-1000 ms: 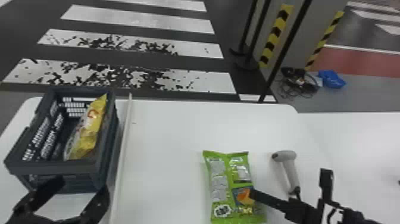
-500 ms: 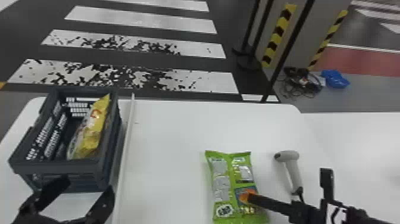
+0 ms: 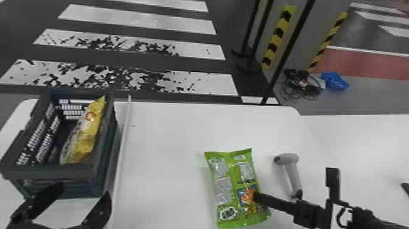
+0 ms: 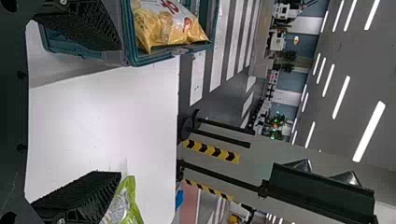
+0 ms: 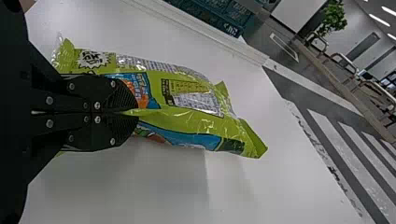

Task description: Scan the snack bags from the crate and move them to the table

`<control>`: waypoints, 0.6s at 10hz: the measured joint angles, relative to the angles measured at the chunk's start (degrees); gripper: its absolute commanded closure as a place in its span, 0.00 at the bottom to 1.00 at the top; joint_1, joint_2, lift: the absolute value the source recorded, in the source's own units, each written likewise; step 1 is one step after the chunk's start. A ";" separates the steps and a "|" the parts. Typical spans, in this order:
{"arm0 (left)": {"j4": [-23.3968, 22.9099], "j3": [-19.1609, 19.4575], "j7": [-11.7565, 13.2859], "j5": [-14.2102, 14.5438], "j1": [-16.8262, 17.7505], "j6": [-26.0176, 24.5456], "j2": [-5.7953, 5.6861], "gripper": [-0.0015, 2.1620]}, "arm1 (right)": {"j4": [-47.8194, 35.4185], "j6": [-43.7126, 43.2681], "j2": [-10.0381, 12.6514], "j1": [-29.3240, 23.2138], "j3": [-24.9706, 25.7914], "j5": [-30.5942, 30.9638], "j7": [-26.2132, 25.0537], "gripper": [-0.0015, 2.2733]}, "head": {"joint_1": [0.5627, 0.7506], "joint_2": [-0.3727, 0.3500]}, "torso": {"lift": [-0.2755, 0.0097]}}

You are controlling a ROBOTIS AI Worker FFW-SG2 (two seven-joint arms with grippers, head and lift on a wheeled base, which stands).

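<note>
**Right gripper (image 3: 257, 197) clamps green snack bag (image 3: 228, 185)**

Its jaws pinch a fold of the bag over the white table (image 3: 164, 146), near a pale handheld scanner (image 3: 292, 175). At left, jaws spread apart, the left gripper (image 3: 84, 190) hangs by the near side of a dark crate (image 3: 57, 173), where a yellow snack bag (image 3: 88, 134) leans along the right wall.

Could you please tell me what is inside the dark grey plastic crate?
The crate holds a yellow-and-white glossy snack bag, towards its right side; whatever lies beneath that bag is covered from view.
</note>
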State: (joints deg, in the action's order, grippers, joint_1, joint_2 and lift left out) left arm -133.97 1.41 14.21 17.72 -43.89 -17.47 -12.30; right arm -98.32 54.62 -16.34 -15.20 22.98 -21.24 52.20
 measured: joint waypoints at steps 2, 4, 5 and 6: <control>0.07 -0.01 -0.14 -0.15 -0.05 0.10 0.04 0.02 | -3.32 1.98 0.00 -0.74 3.42 -2.94 0.01 0.99 | 0.70 0.19 | 0.63; 0.29 -0.01 -0.15 -0.23 0.13 0.11 0.10 0.02 | -6.23 3.60 -0.04 -0.58 9.18 -5.81 -1.90 0.99 | 0.70 0.14 | 0.63; 0.47 -0.09 -0.21 -0.26 0.31 0.11 0.10 0.02 | -6.51 3.65 -0.57 0.88 12.80 -6.34 -4.52 0.99 | 0.70 0.07 | 0.63; 0.76 -0.19 -0.24 -0.30 0.51 0.11 0.09 0.02 | -5.99 3.11 -1.41 2.10 15.20 -6.31 -7.34 0.99 | 0.70 0.03 | 0.63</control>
State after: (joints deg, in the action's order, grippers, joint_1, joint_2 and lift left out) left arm -133.21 1.22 13.97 17.42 -43.38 -17.36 -12.21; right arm -104.31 57.72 -17.75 -13.10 38.18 -27.56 44.86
